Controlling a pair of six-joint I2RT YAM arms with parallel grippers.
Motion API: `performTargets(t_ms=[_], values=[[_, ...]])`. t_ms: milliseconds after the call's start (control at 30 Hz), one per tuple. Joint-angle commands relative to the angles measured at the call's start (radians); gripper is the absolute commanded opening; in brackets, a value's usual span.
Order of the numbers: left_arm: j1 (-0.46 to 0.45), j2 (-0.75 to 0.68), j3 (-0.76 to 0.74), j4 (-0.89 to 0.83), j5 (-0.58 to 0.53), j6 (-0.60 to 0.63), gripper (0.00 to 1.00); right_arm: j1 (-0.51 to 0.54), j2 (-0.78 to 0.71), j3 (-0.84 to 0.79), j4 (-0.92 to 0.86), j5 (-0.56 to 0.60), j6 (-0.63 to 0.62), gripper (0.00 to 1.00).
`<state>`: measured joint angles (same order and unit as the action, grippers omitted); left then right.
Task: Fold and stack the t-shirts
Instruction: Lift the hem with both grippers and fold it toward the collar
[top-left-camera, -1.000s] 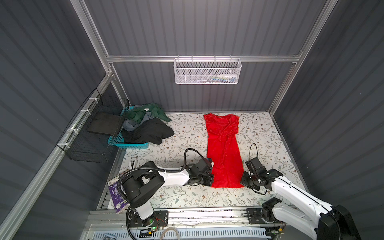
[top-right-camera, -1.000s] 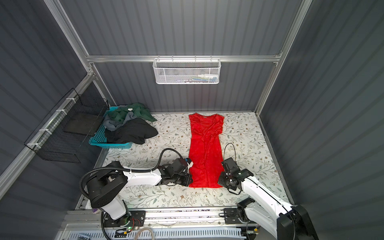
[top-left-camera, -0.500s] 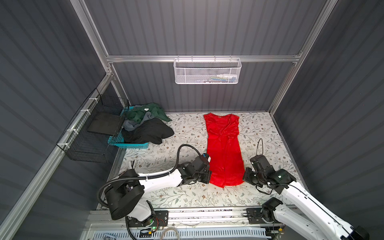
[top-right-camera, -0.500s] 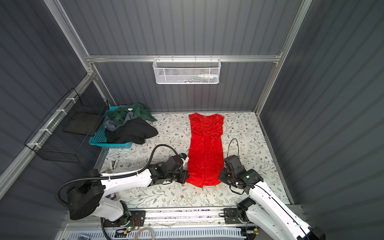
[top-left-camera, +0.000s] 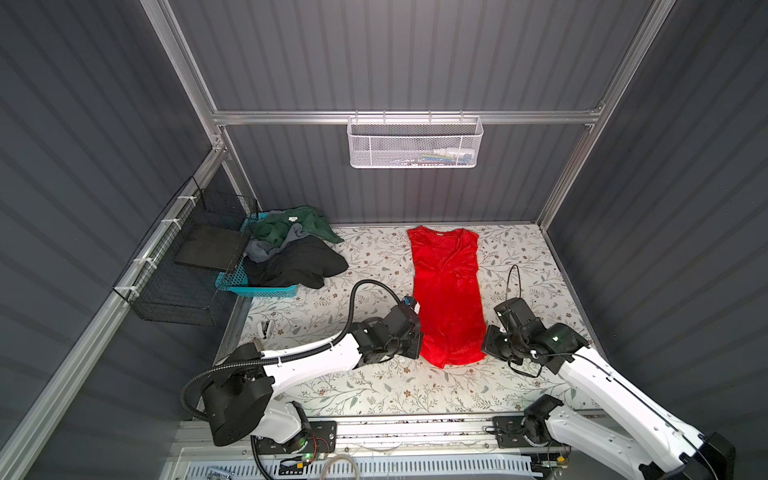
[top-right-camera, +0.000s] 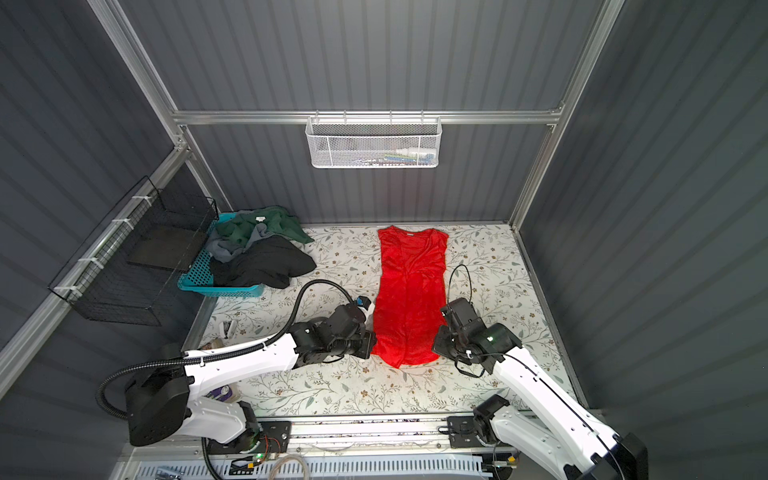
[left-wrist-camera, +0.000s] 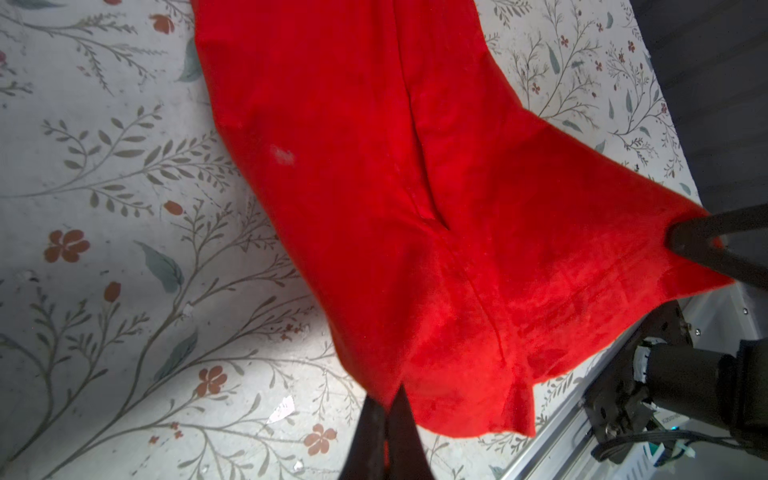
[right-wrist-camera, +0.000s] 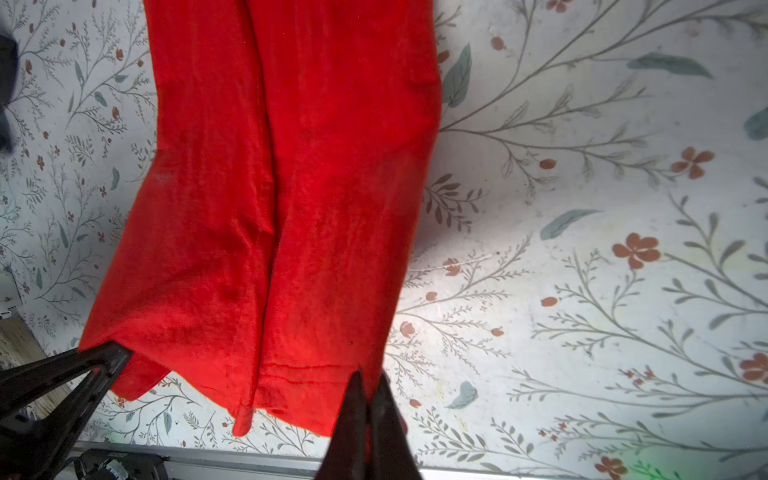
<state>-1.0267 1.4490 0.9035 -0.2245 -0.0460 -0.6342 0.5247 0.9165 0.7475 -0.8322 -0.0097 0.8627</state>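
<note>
the red t-shirt (top-left-camera: 446, 291) lies lengthwise on the floral table cover (top-left-camera: 374, 390), collar toward the back wall, hem toward the robot. its sides are already folded inward, giving a narrow strip with an overlap line down the middle.

the left gripper (left-wrist-camera: 390, 405) is closed on one hem corner and the right gripper (right-wrist-camera: 365, 384) is closed on the other. in both wrist views the dark, tapered fingers meet with cloth pinched between them. a grip at both corners holds the hem spread to full width, and the hem appears raised off the cover near the corners.

judgement: this grip prepares a fold of the hem toward the collar.

the cloth is thin, soft and faintly glossy, with fine wrinkles; expect it to drape and sag, not to hold a crease.

the dark green shirt (top-left-camera: 291, 224), grey shirt (top-left-camera: 262, 251) and black shirt (top-left-camera: 299, 262) sit crumpled on the teal basket (top-left-camera: 257, 289) at the far left, well apart, not yet folded
</note>
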Motion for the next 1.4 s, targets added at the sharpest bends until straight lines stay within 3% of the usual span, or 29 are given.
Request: performTargets(t_ms=[0, 300, 700, 1000, 1333, 1367], values=[[0.030, 0.049, 0.068, -0.028, -0.025, -0.005, 0.00, 0.001, 0.042, 0.030, 0.046, 0.041, -0.013, 0.00], [0.172, 0.200, 0.230, -0.027, 0.014, 0.042, 0.00, -0.165, 0.239, 0.123, 0.241, -0.009, -0.102, 0.00], [0.312, 0.475, 0.516, -0.048, 0.088, 0.110, 0.00, -0.297, 0.621, 0.409, 0.281, -0.046, -0.213, 0.00], [0.351, 0.599, 0.681, -0.061, 0.087, 0.140, 0.00, -0.318, 0.813, 0.567, 0.278, -0.034, -0.219, 0.00], [0.363, 0.685, 0.781, -0.082, 0.104, 0.156, 0.00, -0.339, 0.909, 0.658, 0.267, -0.015, -0.229, 0.00], [0.363, 0.692, 0.787, -0.082, 0.103, 0.155, 0.00, -0.340, 0.916, 0.667, 0.265, -0.015, -0.232, 0.05]])
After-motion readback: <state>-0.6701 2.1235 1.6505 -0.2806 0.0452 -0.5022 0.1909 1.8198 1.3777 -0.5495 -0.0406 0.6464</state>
